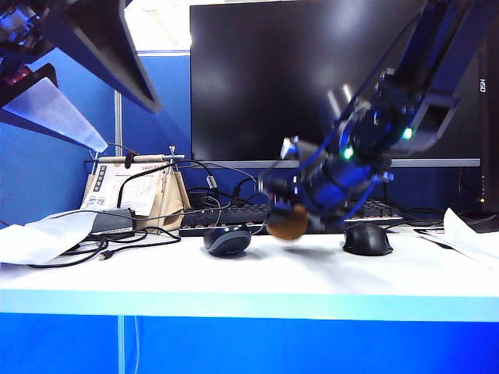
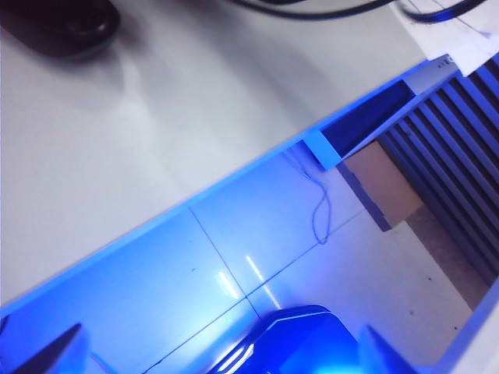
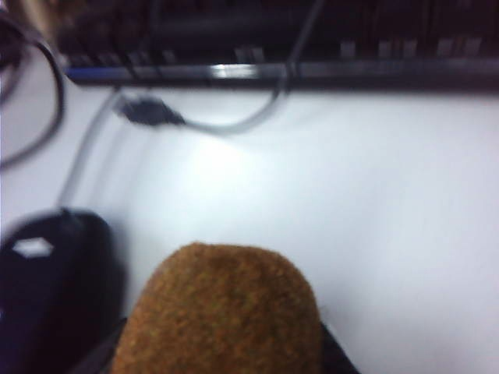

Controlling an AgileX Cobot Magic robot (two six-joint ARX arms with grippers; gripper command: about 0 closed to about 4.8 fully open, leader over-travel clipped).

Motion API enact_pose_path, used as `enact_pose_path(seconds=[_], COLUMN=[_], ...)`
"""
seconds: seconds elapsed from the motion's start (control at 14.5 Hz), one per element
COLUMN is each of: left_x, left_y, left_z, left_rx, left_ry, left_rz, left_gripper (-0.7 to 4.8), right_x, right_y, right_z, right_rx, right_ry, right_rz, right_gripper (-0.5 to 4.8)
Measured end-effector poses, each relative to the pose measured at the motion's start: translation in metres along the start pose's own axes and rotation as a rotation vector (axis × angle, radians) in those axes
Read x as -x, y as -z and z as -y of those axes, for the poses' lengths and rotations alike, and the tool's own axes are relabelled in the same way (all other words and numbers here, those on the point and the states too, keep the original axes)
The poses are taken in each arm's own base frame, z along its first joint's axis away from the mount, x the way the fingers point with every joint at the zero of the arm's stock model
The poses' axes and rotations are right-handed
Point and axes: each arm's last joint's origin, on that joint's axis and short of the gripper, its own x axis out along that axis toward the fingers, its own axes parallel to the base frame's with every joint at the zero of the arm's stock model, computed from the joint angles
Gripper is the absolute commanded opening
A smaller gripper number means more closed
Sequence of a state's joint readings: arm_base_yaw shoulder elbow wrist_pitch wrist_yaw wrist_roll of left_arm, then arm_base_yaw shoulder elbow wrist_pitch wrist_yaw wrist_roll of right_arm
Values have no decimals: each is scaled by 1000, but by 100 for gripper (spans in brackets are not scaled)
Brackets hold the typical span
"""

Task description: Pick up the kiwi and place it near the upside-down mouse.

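My right gripper (image 1: 285, 209) is shut on the kiwi (image 1: 287, 223), a tan-brown fuzzy fruit that hangs just above the white table. In the right wrist view the kiwi (image 3: 222, 312) fills the space between the dark fingers. The upside-down mouse (image 1: 227, 240), dark with a grey band, lies on the table just left of the kiwi. In the right wrist view it lies beside the kiwi and shows a white label (image 3: 35, 248). My left gripper (image 2: 218, 349) is open and holds nothing; it hangs past the table's front edge, over the floor.
An all-black mouse (image 1: 367, 239) lies right of the kiwi. A keyboard (image 1: 234, 218), cables (image 1: 117, 241) and a USB plug (image 3: 148, 113) lie behind. A monitor (image 1: 327, 78) stands at the back. Papers (image 1: 460, 234) lie far right and a paper bag (image 1: 156, 195) stands left.
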State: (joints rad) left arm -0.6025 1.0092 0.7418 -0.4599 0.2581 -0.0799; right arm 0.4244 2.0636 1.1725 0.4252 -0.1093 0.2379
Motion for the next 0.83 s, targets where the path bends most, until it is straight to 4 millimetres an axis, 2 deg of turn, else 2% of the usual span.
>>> enact_pose_path(seconds=[0.28,0.48,0.55,0.62,0.76,0.83], left_x=[0,0,0,0,0,0], left_y=[-2,-5,-6,-7,-8,-7], left_z=[0,0,0,0,0,0], left_rx=[-41,-52,-55,-57,-58,-57], left_ry=[-15,-16,-28,-29,-30,-29], left_rz=[23,52,67,75,78,74], left_gripper=[479,479,479,479,479,479], right_x=[35,64,73,75,76,78], right_y=[-46,-62,-51,-42,-2,7], right_z=[-19,-50,-66,-76,-102,-109], right_rx=[49,115,178,200,242,255], right_ry=[-71,-132,-159,-181,-233,-251], right_rz=[131,133,91,66,-42,-67], right_gripper=[252,252,252,252,252,252])
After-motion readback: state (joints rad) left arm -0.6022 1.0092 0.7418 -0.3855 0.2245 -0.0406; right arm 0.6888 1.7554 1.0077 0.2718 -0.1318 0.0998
